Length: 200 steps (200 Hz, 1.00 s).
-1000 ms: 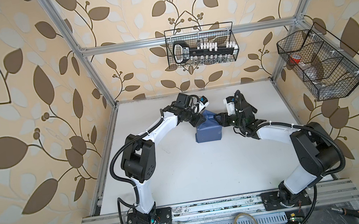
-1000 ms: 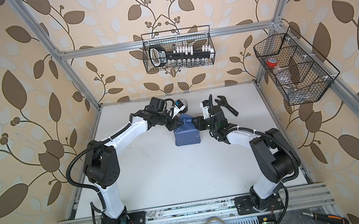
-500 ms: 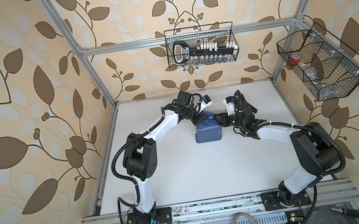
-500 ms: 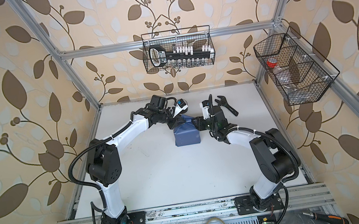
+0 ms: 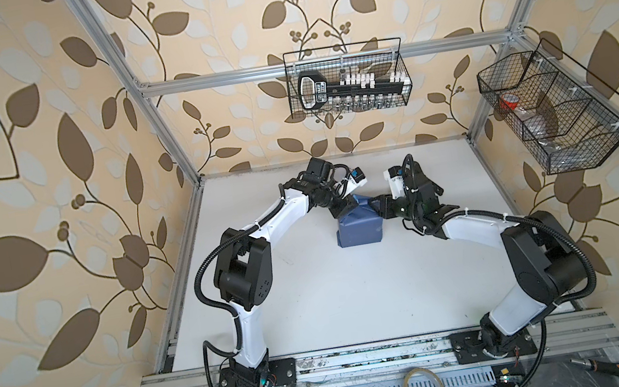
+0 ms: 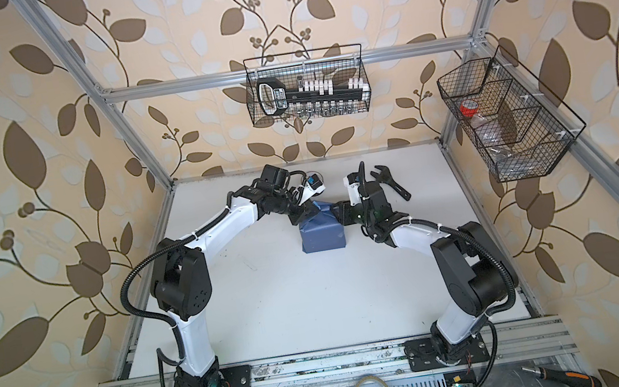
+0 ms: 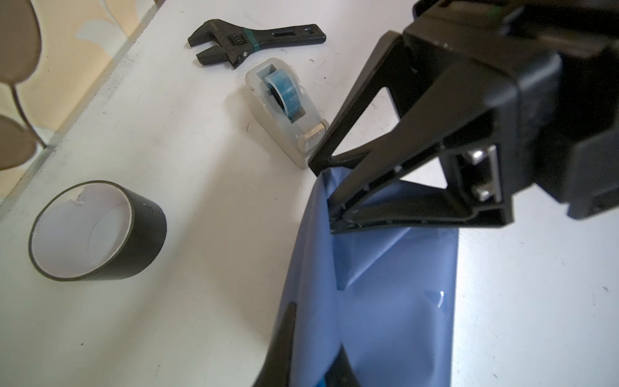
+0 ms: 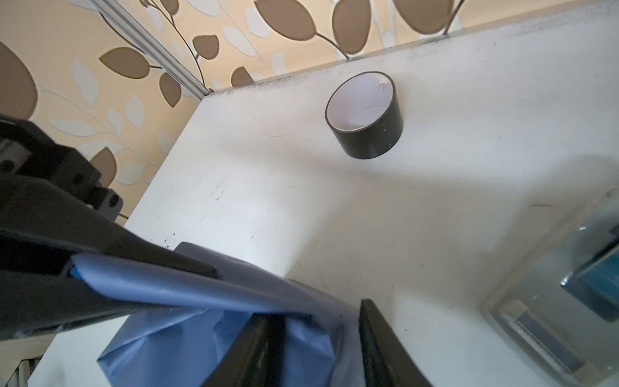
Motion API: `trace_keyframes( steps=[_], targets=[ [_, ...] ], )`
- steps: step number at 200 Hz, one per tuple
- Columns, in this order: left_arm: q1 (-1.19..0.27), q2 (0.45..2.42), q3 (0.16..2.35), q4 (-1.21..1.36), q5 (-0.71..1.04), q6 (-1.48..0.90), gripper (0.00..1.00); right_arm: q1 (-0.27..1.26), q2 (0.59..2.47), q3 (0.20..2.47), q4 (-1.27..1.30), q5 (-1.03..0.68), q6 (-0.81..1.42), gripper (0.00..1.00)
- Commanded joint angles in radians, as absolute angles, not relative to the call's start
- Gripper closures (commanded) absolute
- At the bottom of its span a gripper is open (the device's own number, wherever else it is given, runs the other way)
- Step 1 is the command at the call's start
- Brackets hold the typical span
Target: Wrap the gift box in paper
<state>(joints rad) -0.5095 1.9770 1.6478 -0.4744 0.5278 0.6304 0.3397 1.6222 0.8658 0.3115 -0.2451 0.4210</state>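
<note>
White shells on left arm (image 5: 281, 213) and right arm (image 5: 472, 225), bulky black joints (image 5: 245, 274), ribbed black cable (image 5: 196, 282) looping; right hand (image 7: 323, 196) angular black, silver screws (image 7: 482, 192) showing.

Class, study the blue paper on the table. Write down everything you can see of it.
The paper is a thin, smooth, faintly glossy sheet, slate blue outside, folded into a blocky parcel that hides what it covers. It lies on the white table, toward the back. Its far end is loose, creased and bunched. The left gripper pinches a flap there; the right gripper holds the bunch beside it, jaws wider apart.
</note>
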Motion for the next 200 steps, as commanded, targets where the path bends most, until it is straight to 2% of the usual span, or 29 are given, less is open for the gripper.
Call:
trace_keyframes(
  steps=[1,108,200],
  targets=[
    [-0.518,1.939,1.655,-0.477,0.566,0.67,0.91,0.339,1.615,0.874,0.211,-0.276,0.385,0.56],
    [-0.545,1.819,1.501,-0.388,0.487,0.66,0.96,0.357,1.509,0.867,0.129,-0.272,0.388,0.51],
    [-0.552,1.812,1.531,-0.393,0.576,0.634,0.66,0.37,1.554,0.815,0.171,-0.261,0.396,0.51]
  ],
)
